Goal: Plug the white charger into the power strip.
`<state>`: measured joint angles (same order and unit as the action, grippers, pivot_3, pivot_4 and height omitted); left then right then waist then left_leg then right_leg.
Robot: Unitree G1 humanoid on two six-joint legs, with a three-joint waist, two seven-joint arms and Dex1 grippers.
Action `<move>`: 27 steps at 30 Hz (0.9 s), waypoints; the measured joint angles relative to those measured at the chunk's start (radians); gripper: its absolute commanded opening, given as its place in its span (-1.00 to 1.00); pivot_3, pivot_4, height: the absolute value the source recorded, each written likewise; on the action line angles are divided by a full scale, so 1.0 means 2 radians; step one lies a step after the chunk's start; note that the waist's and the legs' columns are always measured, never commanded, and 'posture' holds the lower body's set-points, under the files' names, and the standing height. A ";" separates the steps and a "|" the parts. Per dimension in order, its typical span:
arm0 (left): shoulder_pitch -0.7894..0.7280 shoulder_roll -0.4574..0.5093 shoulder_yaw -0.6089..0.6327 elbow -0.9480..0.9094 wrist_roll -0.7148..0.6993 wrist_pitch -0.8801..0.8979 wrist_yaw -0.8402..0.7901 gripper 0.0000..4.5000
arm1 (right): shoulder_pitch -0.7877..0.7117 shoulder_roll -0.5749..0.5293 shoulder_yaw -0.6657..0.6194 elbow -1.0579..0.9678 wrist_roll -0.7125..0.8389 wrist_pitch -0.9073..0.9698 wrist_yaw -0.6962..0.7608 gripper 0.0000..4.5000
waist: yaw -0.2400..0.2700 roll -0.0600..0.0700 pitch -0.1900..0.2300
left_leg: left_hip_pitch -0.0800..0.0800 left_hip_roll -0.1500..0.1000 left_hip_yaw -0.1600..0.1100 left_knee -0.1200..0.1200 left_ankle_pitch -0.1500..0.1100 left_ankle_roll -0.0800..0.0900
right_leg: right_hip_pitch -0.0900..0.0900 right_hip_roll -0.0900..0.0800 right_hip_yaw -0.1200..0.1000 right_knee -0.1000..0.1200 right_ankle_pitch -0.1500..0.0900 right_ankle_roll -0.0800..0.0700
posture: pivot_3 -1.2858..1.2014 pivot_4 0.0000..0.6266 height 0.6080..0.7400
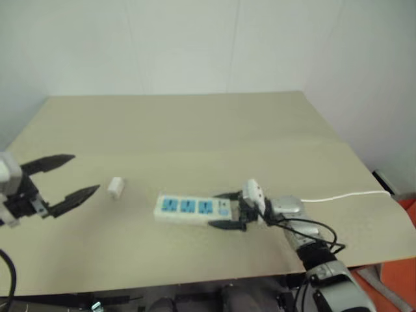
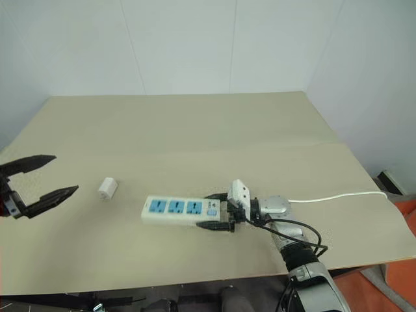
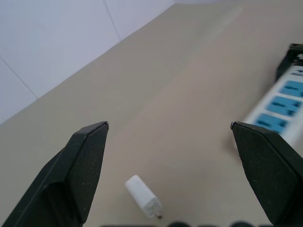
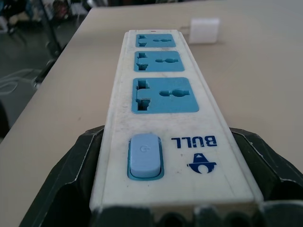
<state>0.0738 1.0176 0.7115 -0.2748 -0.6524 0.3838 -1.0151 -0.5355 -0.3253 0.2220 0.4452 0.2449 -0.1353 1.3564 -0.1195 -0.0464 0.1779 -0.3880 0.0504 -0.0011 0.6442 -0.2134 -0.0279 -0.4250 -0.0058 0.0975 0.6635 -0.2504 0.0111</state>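
Observation:
The power strip (image 1: 187, 207) lies flat on the tan table (image 1: 195, 130), its three blue sockets facing up. My right gripper (image 1: 220, 210) is shut on its switch end, one black finger (image 4: 71, 175) pressed against each long side. The white charger (image 1: 116, 187) lies on its side on the table, a short way left of the strip's free end, and also appears beyond the strip in the right wrist view (image 4: 204, 30). My left gripper (image 1: 86, 173) hovers above the table just left of the charger, open wide and holding nothing. The charger (image 3: 142, 196) lies low beyond its fingertips.
The strip's thin white cord (image 1: 344, 194) runs right across the table to its right edge. White walls stand behind the table. An orange object (image 1: 406, 260) sits past the table's near right corner.

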 measured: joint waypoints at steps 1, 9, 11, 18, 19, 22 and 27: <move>-0.025 0.010 -0.017 0.015 0.008 0.011 0.013 1.00 | -0.005 0.003 0.002 0.012 -0.004 -0.005 0.003 0.52 | 0.001 0.000 0.000 | 0.000 0.000 0.000 0.000 0.000 0.000 | 0.000 0.000 0.000 0.000 0.000 0.000 | 0.03 -0.52 1.00; -0.279 0.065 -0.146 0.074 -0.022 0.287 0.164 1.00 | -0.034 0.036 0.004 0.085 -0.022 -0.036 0.008 0.52 | 0.005 -0.002 0.001 | -0.001 -0.001 -0.002 0.000 0.000 0.000 | 0.000 0.000 -0.001 0.000 0.000 0.001 | 0.03 -0.52 1.00; -0.364 0.072 -0.189 0.092 -0.031 0.380 0.188 1.00 | -0.036 0.040 0.003 0.091 -0.023 -0.040 0.008 0.52 | 0.005 -0.002 0.001 | -0.001 -0.001 -0.002 0.000 0.000 0.000 | 0.000 0.000 -0.001 0.000 0.000 0.001 | 0.03 -0.52 1.00; -0.666 0.035 -0.405 0.322 -0.028 0.608 0.258 1.00 | -0.038 0.049 0.000 0.109 -0.024 -0.063 0.009 0.52 | 0.006 -0.002 0.001 | 0.000 -0.001 -0.004 0.000 0.000 0.000 | 0.000 0.001 -0.001 0.002 0.000 0.001 | 0.03 -0.52 1.00; -0.696 0.032 -0.436 0.359 -0.033 0.610 0.264 1.00 | -0.038 0.050 0.000 0.110 -0.024 -0.065 0.009 0.52 | 0.006 -0.002 0.001 | 0.000 -0.001 -0.004 0.000 0.000 0.000 | 0.000 0.001 -0.001 0.002 0.000 0.001 | 0.03 -0.52 1.00; -0.774 0.006 -0.524 0.481 -0.048 0.613 0.288 1.00 | -0.038 0.051 0.000 0.113 -0.024 -0.071 0.010 0.52 | 0.006 -0.002 0.001 | -0.001 -0.001 -0.004 0.000 0.000 0.000 | 0.000 0.001 -0.001 0.002 0.000 0.001 | 0.03 -0.52 1.00; -0.841 -0.075 -0.567 0.657 -0.023 0.613 0.333 1.00 | -0.039 0.054 0.000 0.116 -0.024 -0.076 0.009 0.52 | 0.008 -0.002 0.001 | -0.001 -0.002 -0.004 0.001 0.000 0.000 | 0.000 0.002 -0.001 0.002 0.000 0.001 | 0.03 -0.52 1.00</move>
<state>-1.6078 0.8684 -0.4226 1.0398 -0.6979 1.6100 -0.3491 -0.6131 -0.2181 0.2210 0.6777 0.1971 -0.2877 1.3752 -0.1034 -0.0504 0.1800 -0.3893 0.0473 -0.0094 0.6457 -0.2135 -0.0283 -0.4252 -0.0028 0.0956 0.6670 -0.2496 0.0134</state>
